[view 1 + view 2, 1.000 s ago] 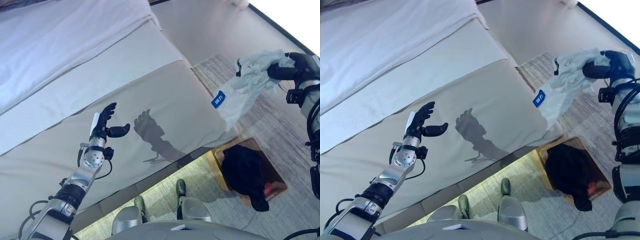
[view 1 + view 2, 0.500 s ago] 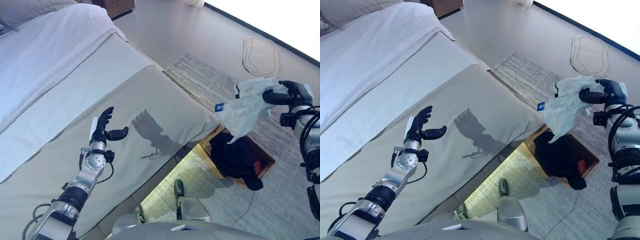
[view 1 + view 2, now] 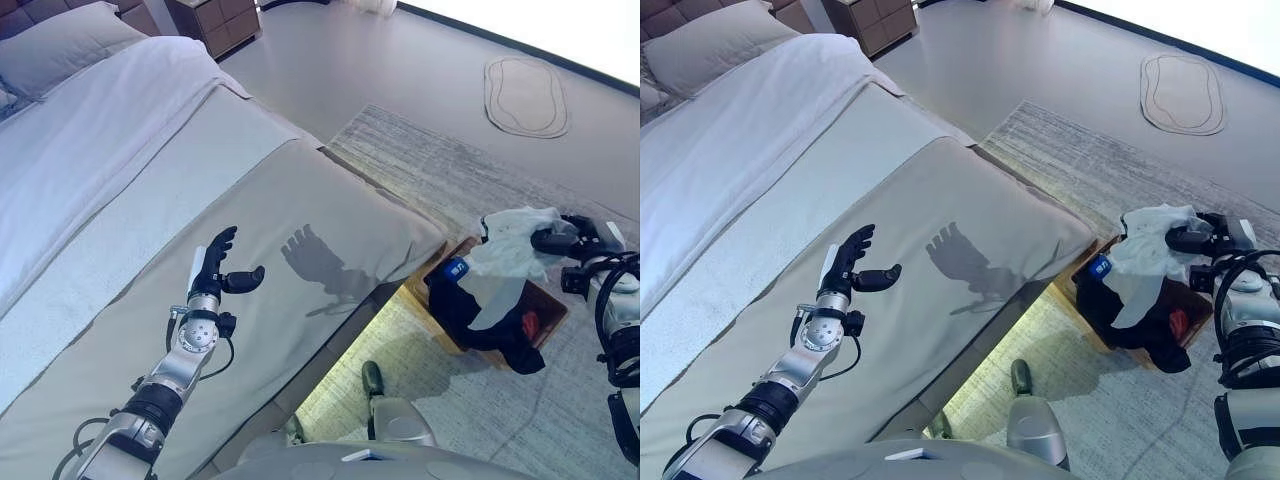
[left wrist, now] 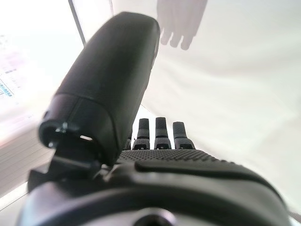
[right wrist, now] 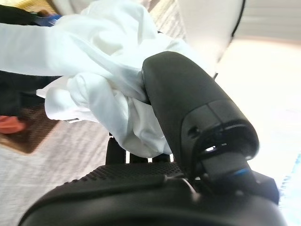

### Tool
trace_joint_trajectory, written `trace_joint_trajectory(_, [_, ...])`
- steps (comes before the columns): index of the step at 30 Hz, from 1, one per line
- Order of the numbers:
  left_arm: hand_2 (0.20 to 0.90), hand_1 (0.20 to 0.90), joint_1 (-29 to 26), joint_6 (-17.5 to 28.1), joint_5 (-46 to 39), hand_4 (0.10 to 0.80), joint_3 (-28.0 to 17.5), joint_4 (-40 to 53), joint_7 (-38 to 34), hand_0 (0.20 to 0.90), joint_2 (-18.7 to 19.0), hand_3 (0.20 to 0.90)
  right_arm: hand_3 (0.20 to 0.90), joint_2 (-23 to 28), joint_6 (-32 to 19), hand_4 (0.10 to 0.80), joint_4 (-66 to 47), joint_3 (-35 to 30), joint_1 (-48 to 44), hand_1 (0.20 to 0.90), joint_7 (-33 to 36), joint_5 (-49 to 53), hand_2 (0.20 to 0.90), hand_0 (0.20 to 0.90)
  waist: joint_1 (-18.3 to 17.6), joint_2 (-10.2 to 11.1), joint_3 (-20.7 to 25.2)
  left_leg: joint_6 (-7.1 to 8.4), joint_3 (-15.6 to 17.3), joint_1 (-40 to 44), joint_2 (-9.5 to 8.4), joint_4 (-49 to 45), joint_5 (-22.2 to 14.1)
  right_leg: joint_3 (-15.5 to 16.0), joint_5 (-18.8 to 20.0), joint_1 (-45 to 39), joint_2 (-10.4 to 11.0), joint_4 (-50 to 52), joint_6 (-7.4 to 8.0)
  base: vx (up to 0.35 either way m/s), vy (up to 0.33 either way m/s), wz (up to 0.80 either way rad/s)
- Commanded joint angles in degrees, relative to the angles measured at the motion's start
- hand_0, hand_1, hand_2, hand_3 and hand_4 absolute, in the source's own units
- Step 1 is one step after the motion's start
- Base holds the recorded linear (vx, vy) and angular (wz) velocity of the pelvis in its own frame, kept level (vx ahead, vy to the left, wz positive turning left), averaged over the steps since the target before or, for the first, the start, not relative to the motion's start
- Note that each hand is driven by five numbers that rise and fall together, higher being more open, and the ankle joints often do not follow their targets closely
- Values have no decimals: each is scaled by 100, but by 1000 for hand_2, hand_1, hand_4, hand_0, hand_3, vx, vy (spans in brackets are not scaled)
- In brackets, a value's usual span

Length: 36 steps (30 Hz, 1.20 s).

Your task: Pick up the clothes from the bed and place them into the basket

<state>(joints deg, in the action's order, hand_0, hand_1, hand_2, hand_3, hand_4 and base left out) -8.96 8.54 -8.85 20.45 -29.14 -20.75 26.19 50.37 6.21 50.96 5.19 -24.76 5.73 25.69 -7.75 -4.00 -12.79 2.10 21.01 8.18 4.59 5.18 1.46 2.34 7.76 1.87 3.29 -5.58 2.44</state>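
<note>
White garment over the basket, beside the bed.
The bed [image 3: 150, 200] fills the left, a grey rug [image 3: 440, 170] lies on the floor beside it, and the basket [image 3: 540, 320] of dark clothes [image 3: 470, 310] sits at the bed's corner. Since a second ago the white garment [image 3: 505, 255] has been lowered to just over the basket. The right hand [image 3: 565, 240] stays clenched on it; the left hand [image 3: 220, 270] hovers spread over the bed, empty.

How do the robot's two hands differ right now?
The left hand is open and empty, fingers spread above the bed; the right hand is shut on a white garment. The left is over the mattress, the right over the basket on the floor. Both are dark and raised.
</note>
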Motion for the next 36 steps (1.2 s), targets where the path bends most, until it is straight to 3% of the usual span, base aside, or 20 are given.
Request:
trace_joint_trajectory(1, [900,900,-328,441,158,800,92,22,-66,900,245,900,200,199,-670,100,106,-482,-592,300,219,-30,300,300,108,200,123,157,-267,97,79,-18,-504,227,-314,-53,267,58,291,-16,-31,3])
trace_joint_trajectory(10, [900,900,-261,577,54,800,155,54,-70,900,206,900,208,340,-643,108,622,-567,-684,307,464,-226,307,307,122,-32,-5,194,-303,22,58,-18,-460,203,-370,-12,278,58,265,-4,-7,0])
trace_joint_trajectory(11, [900,900,-252,575,57,800,150,69,-60,900,214,900,400,352,-651,300,657,-588,-679,472,473,-186,472,472,127,-41,-10,196,-311,21,59,-18,-460,204,-374,-16,279,58,262,0,0,0])
trace_joint_trajectory(12, [900,900,-250,551,50,800,158,97,-59,900,224,900,900,358,-651,800,681,-603,-682,900,493,-154,900,900,132,-51,-13,199,-319,19,61,-18,-457,209,-380,-24,279,58,260,0,0,0])
trace_joint_trajectory(36, [900,900,-197,542,45,800,149,121,-1,900,285,900,900,342,-562,800,822,-640,-548,900,431,-423,900,900,197,-10,81,212,-389,74,83,-18,-442,255,-389,-111,276,58,240,0,0,1])
